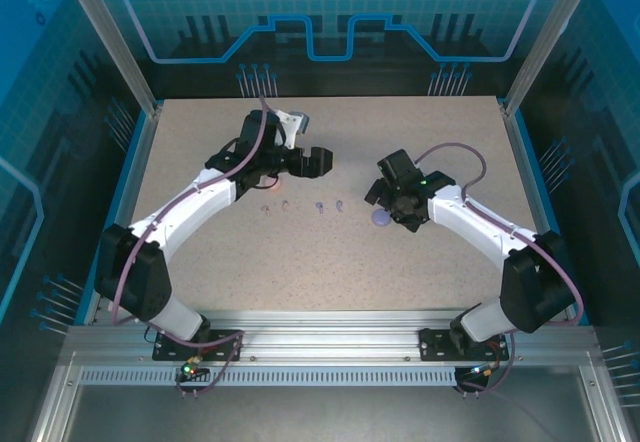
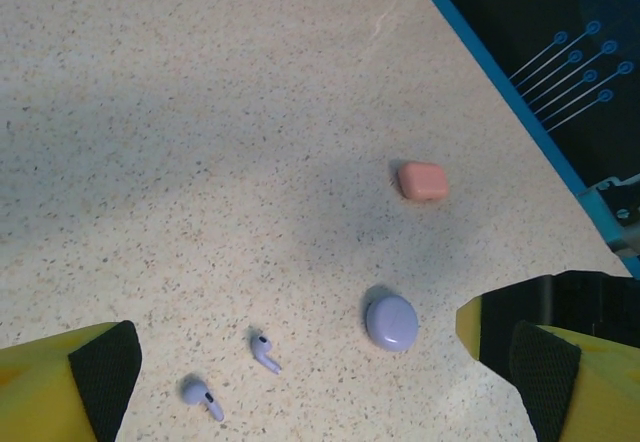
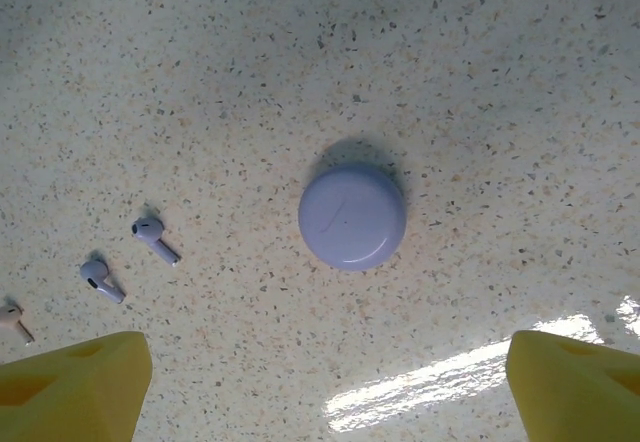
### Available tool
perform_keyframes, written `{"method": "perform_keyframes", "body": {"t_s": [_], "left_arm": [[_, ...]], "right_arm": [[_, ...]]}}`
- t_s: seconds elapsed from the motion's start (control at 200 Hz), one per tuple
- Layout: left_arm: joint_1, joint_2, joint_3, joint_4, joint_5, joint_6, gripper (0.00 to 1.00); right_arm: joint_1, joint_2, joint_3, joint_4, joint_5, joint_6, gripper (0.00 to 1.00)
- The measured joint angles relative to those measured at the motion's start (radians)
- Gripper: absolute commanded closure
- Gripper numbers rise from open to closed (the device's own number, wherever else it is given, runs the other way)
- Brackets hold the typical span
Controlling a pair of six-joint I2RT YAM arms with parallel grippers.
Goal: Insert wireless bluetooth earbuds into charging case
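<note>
A closed round purple charging case lies on the speckled table, straight ahead of my right gripper, which hovers open just above it with nothing between its fingers. Two purple earbuds lie loose to its left, and a pale pink earbud lies at that view's edge. My left gripper is open over the table, with nothing between its spread fingers. From above, the buds form a row to the left of the right gripper.
A closed coral-pink case sits beyond the purple one, toward the table's right edge with its blue rim. Two pale buds lie at the left end of the row. Wide bare tabletop surrounds the arms.
</note>
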Motion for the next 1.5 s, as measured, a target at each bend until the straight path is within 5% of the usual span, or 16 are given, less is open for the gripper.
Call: {"method": "perform_keyframes", "body": {"t_s": [0.475, 1.221, 1.501], "left_arm": [[0.000, 0.056, 0.136, -0.184, -0.080, -0.010, 0.01], [0.000, 0.000, -0.023, -0.025, -0.079, -0.036, 0.01], [0.000, -0.010, -0.046, -0.003, -0.071, -0.037, 0.01]], "right_arm": [[-0.011, 0.008, -0.003, -0.002, 0.001, -0.013, 0.07], [-0.018, 0.250, 0.087, -0.026, -0.003, -0.014, 0.08], [-0.025, 0.340, 0.172, 0.052, -0.003, -0.222, 0.07]]}}
